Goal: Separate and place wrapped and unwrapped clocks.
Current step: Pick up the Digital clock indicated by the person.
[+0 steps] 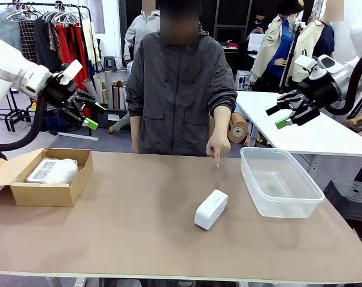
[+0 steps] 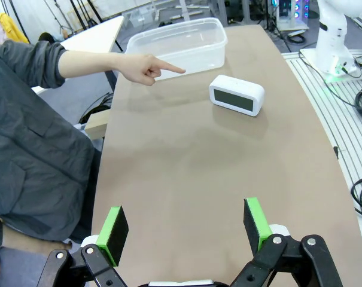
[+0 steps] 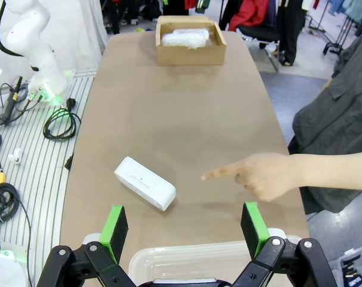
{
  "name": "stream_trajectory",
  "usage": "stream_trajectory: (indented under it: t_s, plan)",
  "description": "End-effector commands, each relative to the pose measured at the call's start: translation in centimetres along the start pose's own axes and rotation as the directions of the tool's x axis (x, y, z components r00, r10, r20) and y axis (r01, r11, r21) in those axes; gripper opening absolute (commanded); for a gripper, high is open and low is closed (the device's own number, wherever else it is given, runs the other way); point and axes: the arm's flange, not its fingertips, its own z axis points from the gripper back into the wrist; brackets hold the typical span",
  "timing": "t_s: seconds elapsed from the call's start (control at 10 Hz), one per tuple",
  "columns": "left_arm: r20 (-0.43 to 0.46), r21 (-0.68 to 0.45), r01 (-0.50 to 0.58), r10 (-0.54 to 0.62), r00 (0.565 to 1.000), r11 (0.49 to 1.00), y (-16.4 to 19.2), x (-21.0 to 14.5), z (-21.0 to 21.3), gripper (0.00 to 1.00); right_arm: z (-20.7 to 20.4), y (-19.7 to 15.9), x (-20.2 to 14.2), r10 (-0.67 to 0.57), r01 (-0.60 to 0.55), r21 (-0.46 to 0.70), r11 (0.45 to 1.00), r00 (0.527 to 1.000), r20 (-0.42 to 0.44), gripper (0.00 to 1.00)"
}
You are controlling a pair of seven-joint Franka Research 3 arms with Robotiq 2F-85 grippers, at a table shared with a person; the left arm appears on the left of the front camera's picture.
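In the upper corners the left gripper (image 1: 96, 116) and right gripper (image 1: 276, 117) hang spread and empty. A person's hand (image 1: 218, 146) points beside the bare clock (image 1: 211, 209), lower centre, with a wrapped clock (image 1: 52, 171) in the cardboard box (image 1: 46, 192) at left. The nearer right gripper should likely straddle the bare clock's narrow width.

- The left arm (image 1: 10, 69) and right arm (image 1: 354, 66) have smooth, rounded white shells
- A thick black cable (image 1: 32, 128) loops beneath the left arm, and another black cable (image 1: 355, 89) curves along the right arm
- The left gripper (image 1: 94, 116) and right gripper (image 1: 276, 117) are black linkages, with bright green rectangular pads (image 2: 116, 230) on the fingers
- Small silver bolts (image 2: 273, 240) mark the finger joints
- A pale bracket (image 1: 70, 72), possibly a camera mount, sits at the left wrist
- The person wears a dark grey jacket (image 1: 178, 89) with front pockets; its sleeve (image 2: 31, 63) is loose and creased
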Motion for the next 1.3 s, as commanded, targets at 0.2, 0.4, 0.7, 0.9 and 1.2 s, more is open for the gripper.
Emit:
stream_trajectory:
  t_s: [0.2,0.4,0.7,0.9,1.2]
  plan:
    - [0.0,0.011,0.003,-0.003,1.0,1.0,-0.5,0.0,0.1,1.0,0.0,0.2,0.1,0.002,-0.002,-0.003,1.0,1.0,0.002,1.0]
    - [0.0,0.011,0.003,-0.003,1.0,1.0,-0.5,0.0,0.1,1.0,0.0,0.2,0.1,0.002,-0.002,-0.003,1.0,1.0,0.002,1.0]
    - [0.0,0.011,0.003,-0.003,1.0,1.0,-0.5,0.0,0.1,1.0,0.0,0.2,0.1,0.002,-0.002,-0.003,1.0,1.0,0.002,1.0]
    - [0.0,0.011,0.003,-0.003,1.0,1.0,-0.5,0.0,0.1,1.0,0.0,0.0,0.0,0.0,0.0,0.0,1.0,1.0,0.0,1.0]
    - [0.0,0.011,0.003,-0.003,1.0,1.0,-0.5,0.0,0.1,1.0,-3.0,1.9,4.3,-0.065,0.062,-0.064,0.996,0.997,-0.042,1.0]
